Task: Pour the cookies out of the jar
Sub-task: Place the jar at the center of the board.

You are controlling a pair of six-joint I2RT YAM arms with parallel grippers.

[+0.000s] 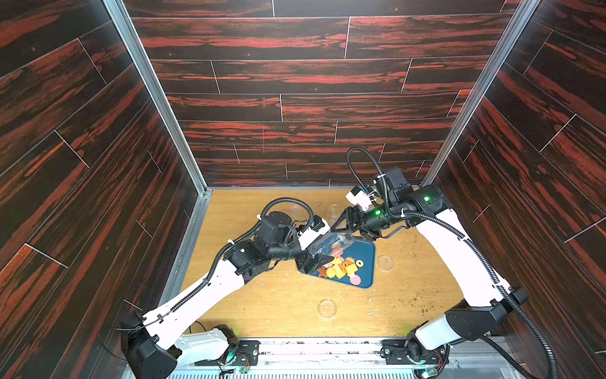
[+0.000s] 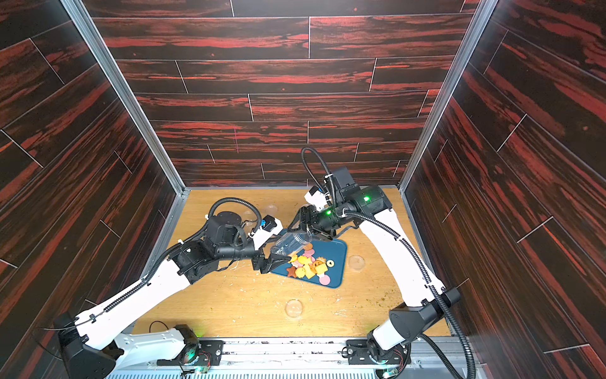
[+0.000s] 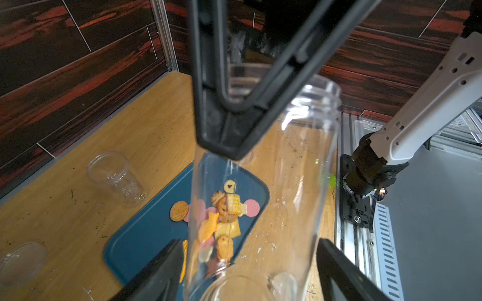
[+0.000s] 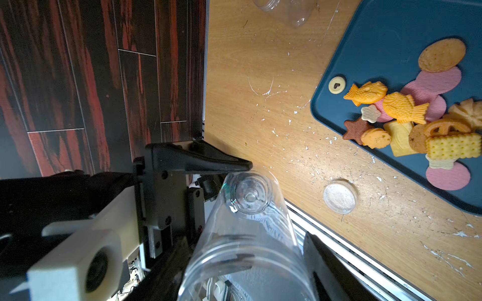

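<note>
**Jar aslant over the tray, cookies lying below**

The clear jar [image 1: 331, 244] hangs in the air at the centre of both top views. Its long axis runs from lower left to upper right of the frame. The dimpled base is the lower-left end and the threaded mouth points to the upper right.

The right fingers [image 4: 326, 265] press against the wall on either side just behind the mouth and hold the jar. The left fingers [image 3: 161, 273] stand wide on either side of the base. Whether they touch the wall cannot be told.

All the cookies [image 1: 341, 267] in view lie on the blue tray [image 1: 365, 256]. They are heaped in its lower-left half, just below and right of the jar's base. One pink disc [image 1: 355, 279] lies apart near the tray's lower edge. The tray sits aslant on the surface [image 1: 278, 305], and its upper-right part is bare.

- **Right of the tray:** a clear lid [image 1: 385, 262] rests just beside it.
- **Lower middle:** another lid [image 1: 327, 308] lies on otherwise open, crumb-strewn wood.
- **Above the arms:** a clear cup [image 1: 333, 211] lies near the back wall.
</note>
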